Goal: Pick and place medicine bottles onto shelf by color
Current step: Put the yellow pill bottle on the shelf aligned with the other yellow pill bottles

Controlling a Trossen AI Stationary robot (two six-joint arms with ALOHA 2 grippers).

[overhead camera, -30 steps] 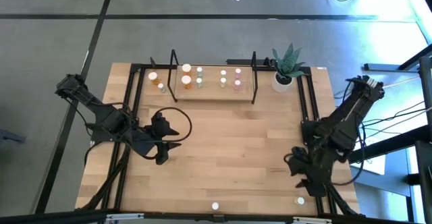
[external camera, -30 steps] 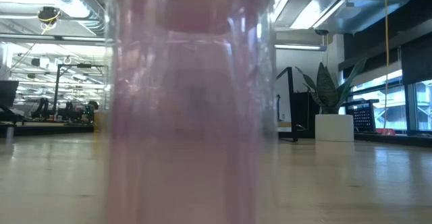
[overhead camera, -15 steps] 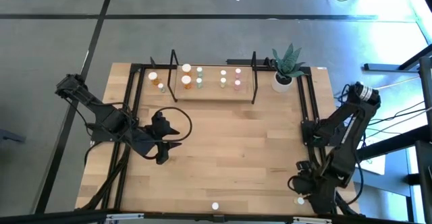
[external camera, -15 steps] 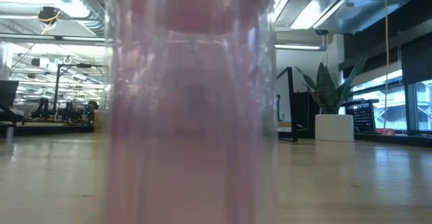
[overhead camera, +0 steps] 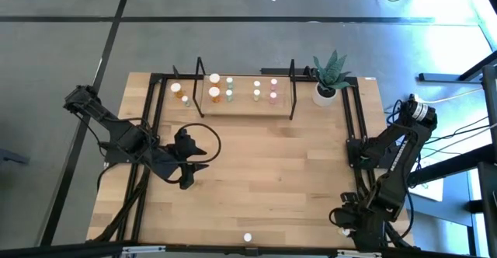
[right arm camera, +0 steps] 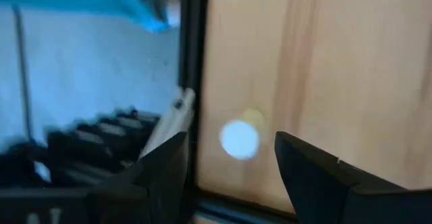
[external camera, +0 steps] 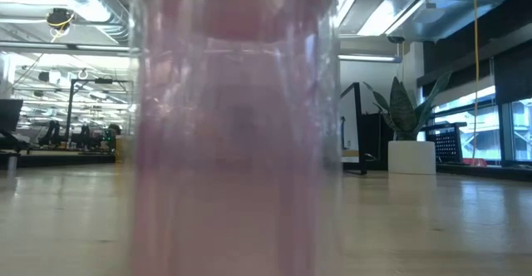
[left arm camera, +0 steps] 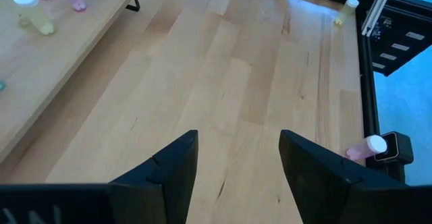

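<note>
On the worktop's (overhead camera: 256,172) left side, left gripper (overhead camera: 189,167) hovers with fingers parted, nothing between them. At the back, shelf (overhead camera: 245,102) carries several medicine bottles (overhead camera: 215,94); a pink bottle (external camera: 237,126) stands at the front edge, right against the low camera. Right gripper (overhead camera: 347,217) sits at the front right corner, fingers apart over a white-capped bottle (right arm camera: 239,138), not clamping it.
</note>
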